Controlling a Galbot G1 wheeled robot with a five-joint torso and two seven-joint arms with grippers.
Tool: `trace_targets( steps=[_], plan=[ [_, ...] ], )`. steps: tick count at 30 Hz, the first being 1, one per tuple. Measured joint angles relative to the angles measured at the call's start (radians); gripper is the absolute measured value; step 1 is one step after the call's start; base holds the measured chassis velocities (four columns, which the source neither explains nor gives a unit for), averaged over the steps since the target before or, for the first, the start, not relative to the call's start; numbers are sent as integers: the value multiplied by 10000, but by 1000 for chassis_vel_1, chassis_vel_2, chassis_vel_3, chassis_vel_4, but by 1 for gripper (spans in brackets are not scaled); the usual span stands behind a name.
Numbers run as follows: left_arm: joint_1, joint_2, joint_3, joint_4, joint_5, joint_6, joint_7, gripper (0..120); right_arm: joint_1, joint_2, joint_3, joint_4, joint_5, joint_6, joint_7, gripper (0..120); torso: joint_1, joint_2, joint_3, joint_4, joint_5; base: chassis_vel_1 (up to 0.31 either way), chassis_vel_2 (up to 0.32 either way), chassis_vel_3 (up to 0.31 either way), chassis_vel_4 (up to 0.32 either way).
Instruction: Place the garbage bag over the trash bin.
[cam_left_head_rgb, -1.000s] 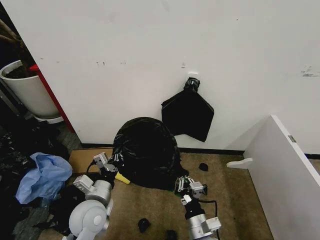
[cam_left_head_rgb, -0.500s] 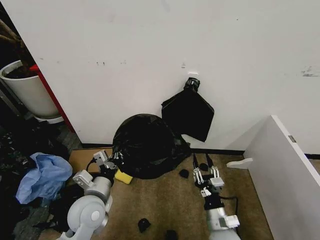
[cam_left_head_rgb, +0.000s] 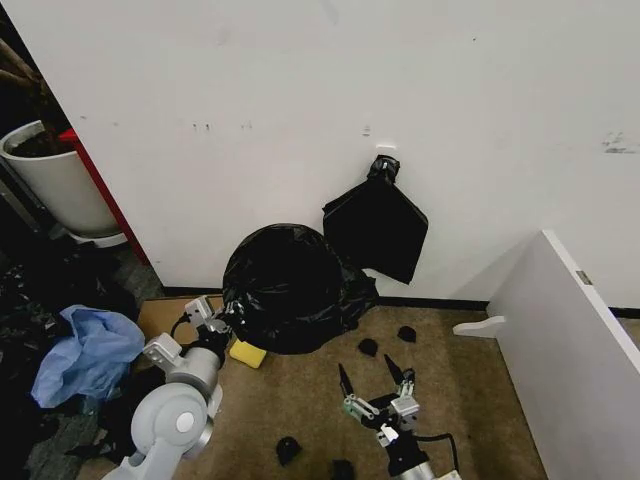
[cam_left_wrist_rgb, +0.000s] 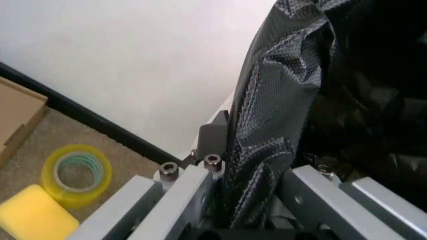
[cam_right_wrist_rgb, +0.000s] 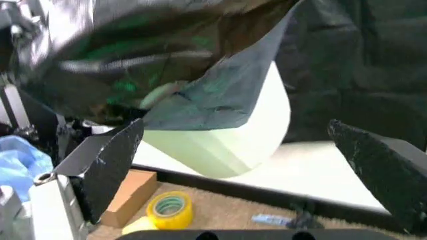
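Observation:
The glossy black garbage bag is draped over the trash bin by the wall. In the right wrist view the trash bin's pale lower part shows under the bag's lifted hem. My left gripper is at the bag's left edge, shut on a fold of the garbage bag that runs between its fingers. My right gripper stands open over the carpet, well in front of the bag and apart from it, with nothing between its black fingers.
Flat black bags hang from a white clip on the wall. A yellow sponge, a tape roll and cardboard lie by the left gripper. Black scraps dot the carpet. A white panel stands right, a planter pot and blue plastic left.
My right gripper has let go of the bag's lower right edge, opened and drawn back toward me. The bag's hem has risen. The left gripper keeps its hold.

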Motion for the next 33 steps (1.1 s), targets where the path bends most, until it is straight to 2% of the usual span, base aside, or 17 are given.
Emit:
trace_targets(
  steps=[7, 13, 17, 19, 23, 25, 27, 31, 33],
  plan=[
    [66, -36, 22, -193, -126, 177, -38, 1, 580, 342, 342, -751, -1980, 656, -162, 100, 0, 0, 0, 0, -1, 0, 0, 0, 0],
    [112, -56, 62, -285, -125, 192, -39, 1, 656, 395, 422, -899, -2390, 904, -533, 97, 0, 0, 0, 0, -1, 0, 0, 0, 0],
    [187, -78, 142, -444, -126, 197, -39, 1, 748, 554, 478, -980, -3164, 950, -496, 79, 0, 0, 0, 0, -1, 0, 0, 0, 0],
    [201, -89, 163, -475, -125, 199, -39, 1, 785, 614, 468, -981, -3456, 877, -288, 77, 0, 0, 0, 0, -1, 0, 0, 0, 0],
    [220, -143, 319, -523, -126, 218, -53, 1, 918, 885, 354, -1016, -4820, 408, 778, 58, 0, 0, 0, 0, -1, 0, 0, 0, 0],
    [211, -156, 378, -523, -125, 228, -58, 1, 940, 975, 295, -1031, -5005, 313, 924, 49, 0, 0, 0, -1, -1, 0, 0, 0, 0],
    [209, -157, 385, -523, -124, 229, -60, 1, 949, 991, 274, -1033, -5011, 292, 950, 47, 0, 0, 0, 0, -1, 0, 0, 0, 0],
    [204, -160, 397, -520, -139, 237, -70, 1, 1098, 1115, 230, -1191, -4981, 312, 995, 27, 0, 0, 0, 0, -1, 0, 0, 0, 0],
    [204, -160, 397, -520, -139, 237, -70, 1, 1098, 1115, 230, -1191, -4981, 312, 995, 27, 0, 0, 0, 0, -1, 0, 0, 0, 0]
  ],
)
